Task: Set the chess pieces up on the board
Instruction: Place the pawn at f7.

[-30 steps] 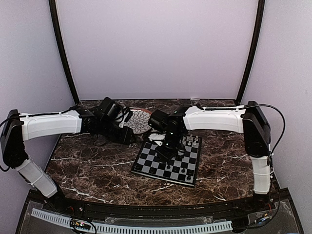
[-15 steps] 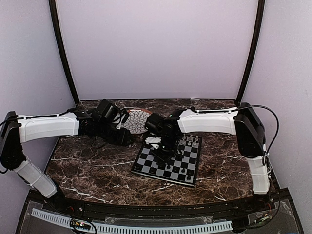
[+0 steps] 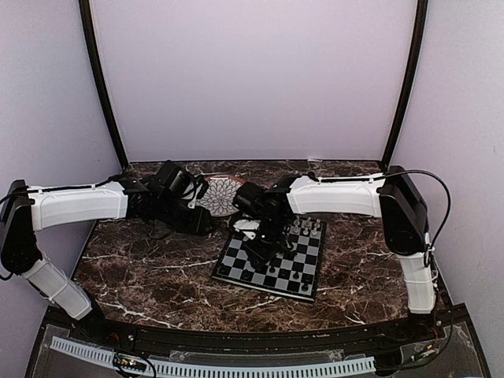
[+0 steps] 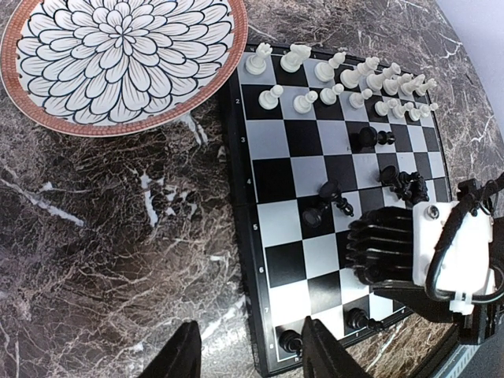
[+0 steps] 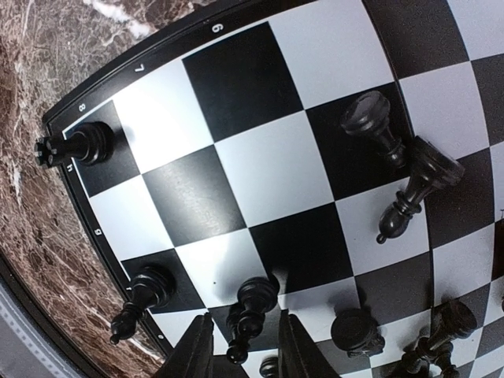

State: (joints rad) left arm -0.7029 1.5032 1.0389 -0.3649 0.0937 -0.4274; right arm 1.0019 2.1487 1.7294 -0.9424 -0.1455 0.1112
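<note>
Now the right claw (image 5: 242,324) hangs low over the board (image 3: 291,268), which lies on the table (image 3: 150,268) right of centre, just near the plate (image 4: 118,55). Its fingers stand apart around a black piece (image 5: 250,303). The left claw (image 4: 250,329), likewise parted, hovers beside the board's left edge. White pieces (image 4: 331,75) line the far rows.

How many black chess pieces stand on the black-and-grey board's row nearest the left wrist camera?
2: one piece on the corner square, another two squares along; the right gripper may hide more.
</note>
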